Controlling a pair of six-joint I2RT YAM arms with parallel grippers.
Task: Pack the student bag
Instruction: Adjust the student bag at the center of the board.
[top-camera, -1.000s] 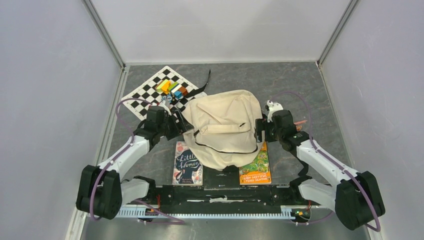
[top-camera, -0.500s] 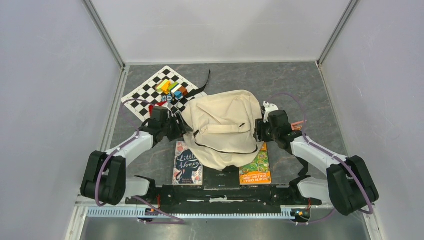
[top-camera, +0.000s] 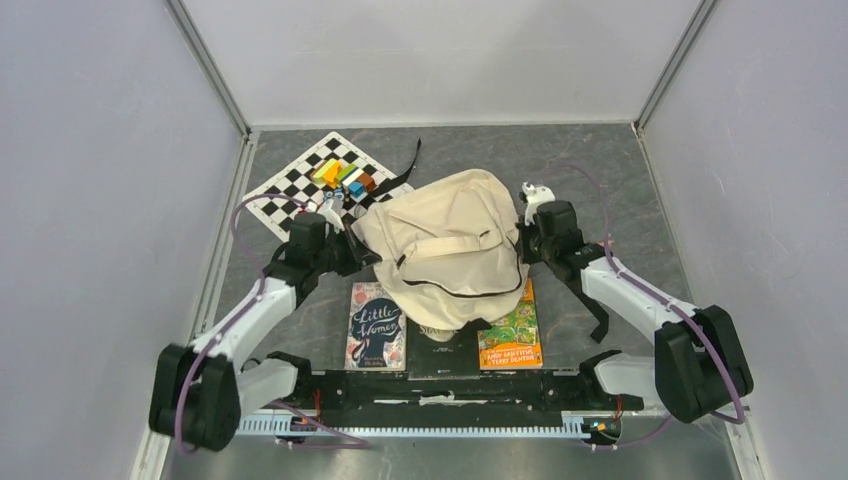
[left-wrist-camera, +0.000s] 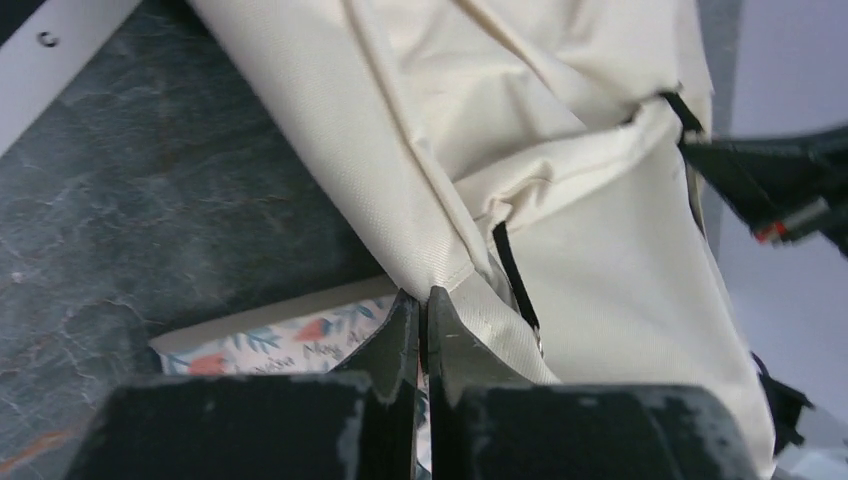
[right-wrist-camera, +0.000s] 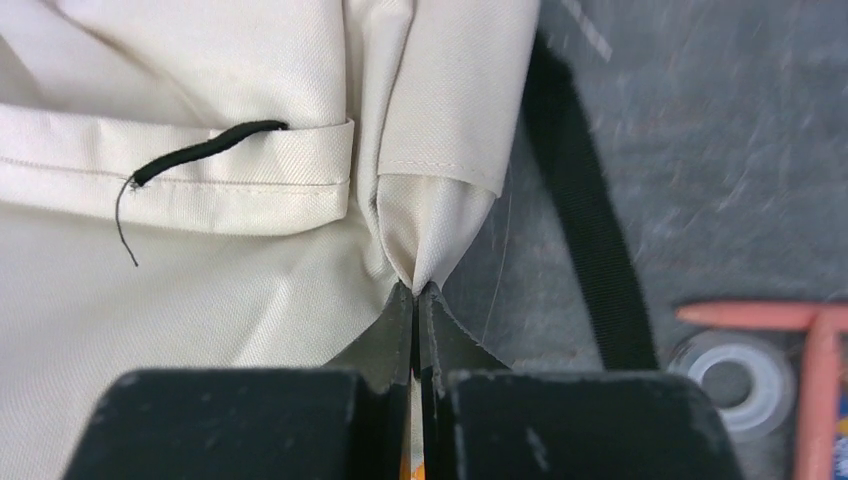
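Now both grippers grip the student bag (top-camera: 450, 250), where a second ago they stood wide open beside it. The left gripper (left-wrist-camera: 423, 300) is pinched shut on a fold of cream canvas at the bag's left side seam. The right gripper (right-wrist-camera: 415, 292) is clamped on a bunched corner of fabric at its right side. Since then the bag has bunched up between them and moved a little toward the far wall, uncovering more of the dark book (top-camera: 445, 350) beneath its near edge. A black strap (top-camera: 592, 300) now trails on the table beside the right arm.

The bag sits mid-table, its near edge overlapping the Little Women book (top-camera: 377, 330) and the orange book (top-camera: 512, 335). Its far-left edge lies near the chequered mat (top-camera: 285, 190) with coloured blocks (top-camera: 343, 175). Grey table (top-camera: 570, 160) shows between the bag and the far and right walls. A red pencil (right-wrist-camera: 760, 315) lies just right of the right gripper.
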